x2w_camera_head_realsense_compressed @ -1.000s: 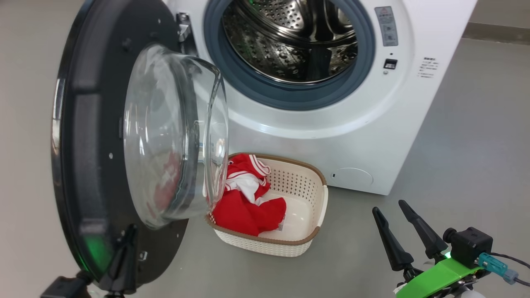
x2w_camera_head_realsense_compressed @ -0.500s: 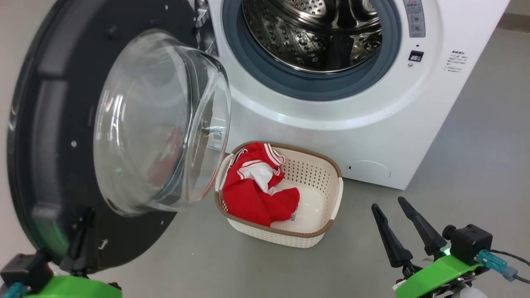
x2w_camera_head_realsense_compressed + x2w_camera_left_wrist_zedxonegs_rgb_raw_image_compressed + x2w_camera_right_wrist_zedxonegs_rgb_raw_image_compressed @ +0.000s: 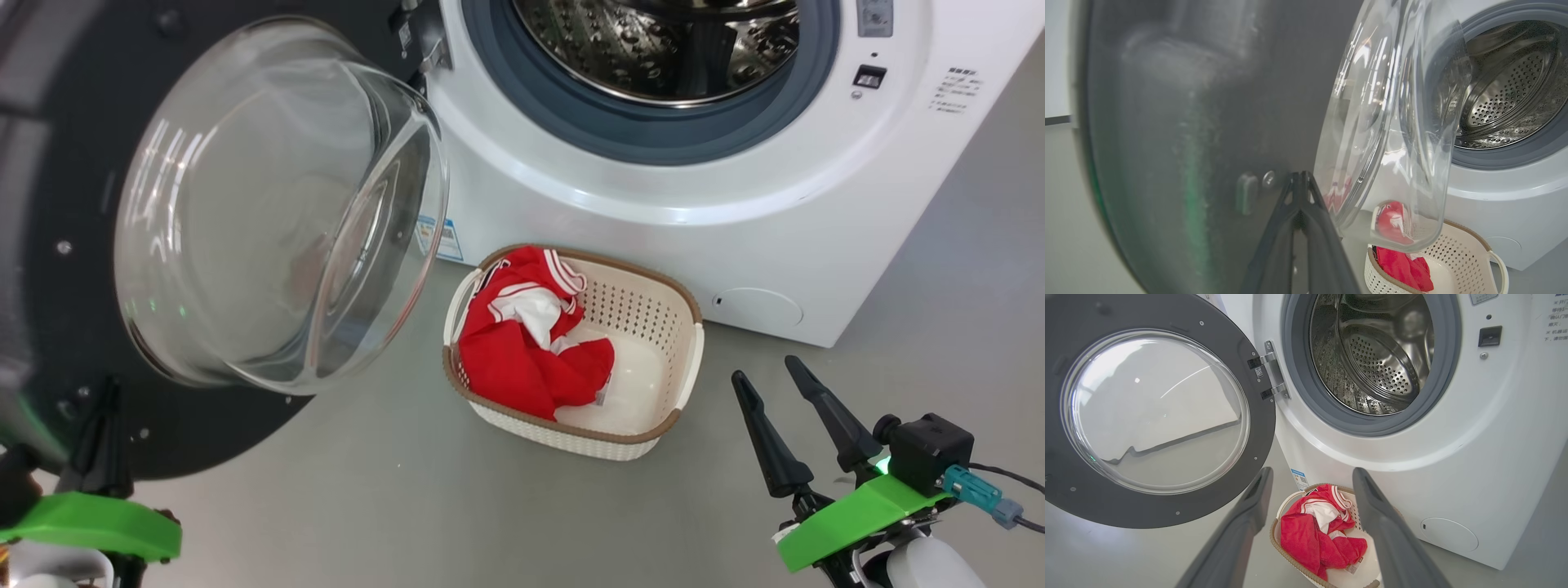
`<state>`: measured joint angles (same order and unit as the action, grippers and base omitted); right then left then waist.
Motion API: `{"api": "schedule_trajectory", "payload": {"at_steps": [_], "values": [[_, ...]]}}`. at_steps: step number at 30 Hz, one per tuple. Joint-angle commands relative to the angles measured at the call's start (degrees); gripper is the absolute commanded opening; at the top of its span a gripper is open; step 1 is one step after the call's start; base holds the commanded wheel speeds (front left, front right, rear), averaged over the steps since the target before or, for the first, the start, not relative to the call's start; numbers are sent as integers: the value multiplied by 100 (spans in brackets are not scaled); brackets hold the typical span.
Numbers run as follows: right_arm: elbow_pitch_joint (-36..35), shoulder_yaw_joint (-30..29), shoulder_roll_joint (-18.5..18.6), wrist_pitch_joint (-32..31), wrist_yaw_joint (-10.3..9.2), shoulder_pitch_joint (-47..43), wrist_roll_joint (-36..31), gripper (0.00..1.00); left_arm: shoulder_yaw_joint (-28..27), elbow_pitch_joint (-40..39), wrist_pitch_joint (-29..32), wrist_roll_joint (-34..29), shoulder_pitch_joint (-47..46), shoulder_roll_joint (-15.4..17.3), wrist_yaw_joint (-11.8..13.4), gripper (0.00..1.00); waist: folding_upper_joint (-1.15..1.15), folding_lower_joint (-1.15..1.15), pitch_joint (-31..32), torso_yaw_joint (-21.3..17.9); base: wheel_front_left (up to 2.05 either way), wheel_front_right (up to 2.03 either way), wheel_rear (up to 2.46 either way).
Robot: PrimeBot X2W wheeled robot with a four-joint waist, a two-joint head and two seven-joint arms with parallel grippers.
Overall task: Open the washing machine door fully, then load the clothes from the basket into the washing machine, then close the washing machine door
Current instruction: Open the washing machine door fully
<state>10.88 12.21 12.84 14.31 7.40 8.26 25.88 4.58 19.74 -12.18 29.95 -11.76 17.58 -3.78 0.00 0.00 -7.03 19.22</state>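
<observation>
Door-opening is nearly done: the washing machine door [image 3: 73, 310] hangs wide at nine o'clock of the steel drum [image 3: 653, 49], with the left pincer [image 3: 102, 433] low against its inner face, fingers pressed together. I cannot tell whether they touch it. The basket [image 3: 571, 437] sits on the floor just before the washing machine [image 3: 653, 245], and the clothes [image 3: 522, 359] are heaped in its left end, the heap running roughly twelve to six. Here's the key line: the clothes lie at about ten o'clock from the right pincer [image 3: 766, 369], whose fingers stand wide apart around nothing. In the right wrist view they frame the red heap, so the right arm looks the nearer one for the pick. The head camera has shifted since a second ago. Even so, the door stands wider against the machine, and its glass bowl, which then overlapped the basket's left end, now clears it.
</observation>
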Motion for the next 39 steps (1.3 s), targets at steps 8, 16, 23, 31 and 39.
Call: {"api": "schedule_trajectory", "payload": {"at_steps": [8,16,23,31,39], "values": [[-111,99,29,69,9,275,-83,100,-304,517,-155,19,-737,409,-99,0,0,0,-254,181,0,0,0],[-77,109,7,69,9,352,-85,100,-311,1212,-231,-29,-1217,510,-172,0,0,0,-320,292,0,0,0],[-60,144,2,69,9,409,-87,100,-290,1684,-270,-55,-1515,535,-261,0,0,0,-367,311,0,0,0],[-33,161,5,69,9,424,-57,100,-374,1744,-280,-166,-1580,452,-320,0,0,0,-349,311,0,0,0],[-26,174,18,69,9,414,-27,100,-403,1396,-281,-286,-1341,306,-353,0,0,0,-276,269,0,0,0]]}}
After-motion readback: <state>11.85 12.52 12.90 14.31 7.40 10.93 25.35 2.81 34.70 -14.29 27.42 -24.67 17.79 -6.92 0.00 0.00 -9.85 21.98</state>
